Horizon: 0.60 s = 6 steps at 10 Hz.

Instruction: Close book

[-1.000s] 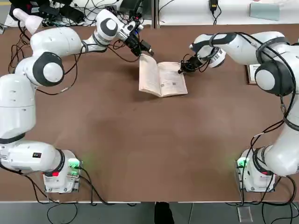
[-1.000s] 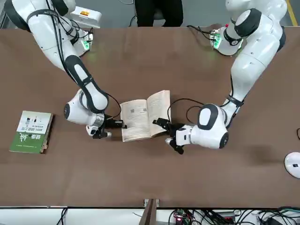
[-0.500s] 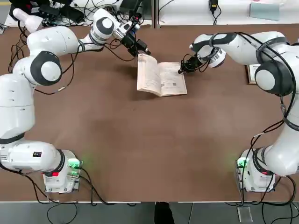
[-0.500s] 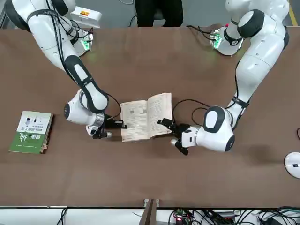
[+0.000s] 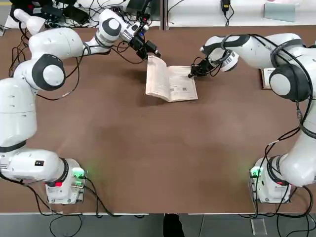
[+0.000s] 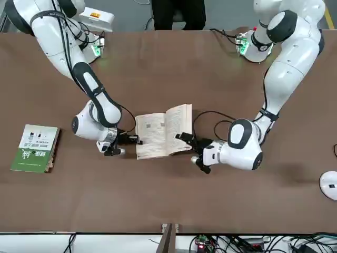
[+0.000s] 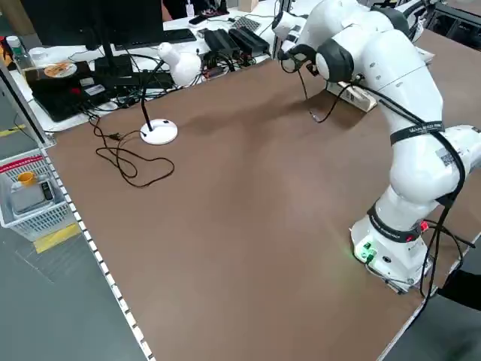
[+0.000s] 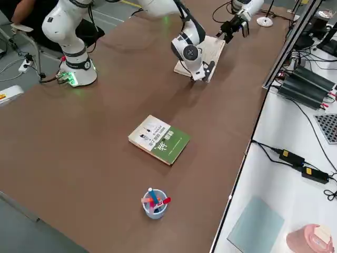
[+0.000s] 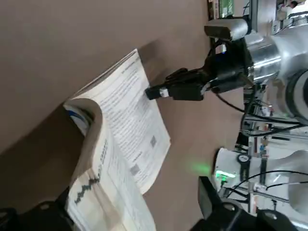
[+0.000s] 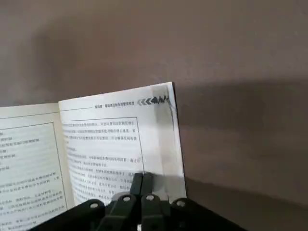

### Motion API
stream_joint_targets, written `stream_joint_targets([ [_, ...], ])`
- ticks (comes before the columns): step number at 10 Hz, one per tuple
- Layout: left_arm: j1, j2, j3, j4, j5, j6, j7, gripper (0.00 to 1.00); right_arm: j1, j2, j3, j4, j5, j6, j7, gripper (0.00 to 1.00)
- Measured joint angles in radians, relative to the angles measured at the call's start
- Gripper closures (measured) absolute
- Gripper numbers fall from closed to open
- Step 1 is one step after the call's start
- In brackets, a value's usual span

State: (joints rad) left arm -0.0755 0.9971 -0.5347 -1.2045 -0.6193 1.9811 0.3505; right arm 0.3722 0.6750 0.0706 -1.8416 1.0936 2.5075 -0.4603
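Observation:
The book (image 5: pixel 173 84) lies open on the brown table, text pages up; it also shows in the front view (image 6: pixel 158 134). Its left half stands raised and curled. My left gripper (image 5: pixel 152 51) is at that half's far corner, open; one finger (image 9: pixel 211 202) is well clear of the pages and the other is hidden below the raised half (image 9: pixel 96 159). My right gripper (image 5: pixel 192 74) is shut, its tips (image 10: pixel 143 179) resting on the right page near its outer far corner.
A green-and-white covered book (image 6: pixel 36 148) lies toward the right arm's side of the table. Beyond it stands a cup of pens (image 8: pixel 154 203). A white lamp base (image 7: pixel 159 131) with a cable sits on the left arm's side.
The left gripper swung slightly outward and came back at the book's far left corner, and the raised left half shifted with it. The right gripper has not moved.

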Motion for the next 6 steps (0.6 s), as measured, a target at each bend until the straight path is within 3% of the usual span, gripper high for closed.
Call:
stream_joint_targets([
  [6,-0.025,0.000,-0.019,0.000,-0.016,0.012,-0.077,0.00,0.000,0.000,0.000,0.000,0.000,0.000,0.000,0.97],
])
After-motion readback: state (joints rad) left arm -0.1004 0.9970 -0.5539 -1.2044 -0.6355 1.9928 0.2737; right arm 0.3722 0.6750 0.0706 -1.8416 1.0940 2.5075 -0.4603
